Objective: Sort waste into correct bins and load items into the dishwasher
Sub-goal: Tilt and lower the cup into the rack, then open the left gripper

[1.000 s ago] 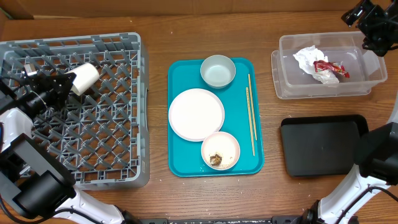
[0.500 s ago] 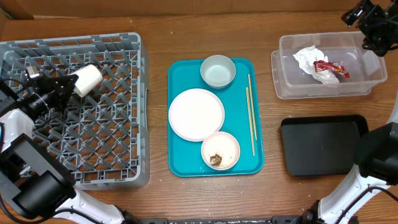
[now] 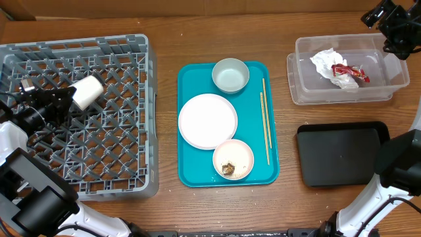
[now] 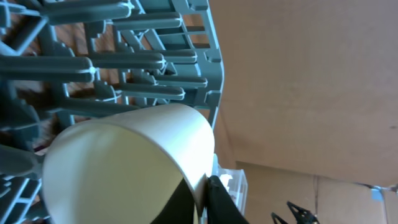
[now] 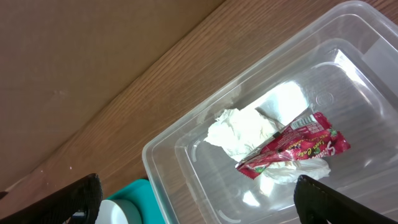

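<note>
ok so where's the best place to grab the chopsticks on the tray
From straight above, near the middle of the chopsticks, jaws closing across both thin sticks at once. They lie flat and side by side along the teal tray's right edge, so nothing can get under them from the side. The tray's raised rim sits close by, so the outer finger probably has little room.

Cup (image 3: 87,91) in rack (image 3: 150,99) at left; plate (image 3: 207,120), bowls (image 3: 230,75), chopsticks (image 3: 264,118) on middle tray (image 3: 188,74); napkin (image 3: 322,60), wrapper (image 3: 348,71) in tub (image 3: 308,93) at right.
</note>
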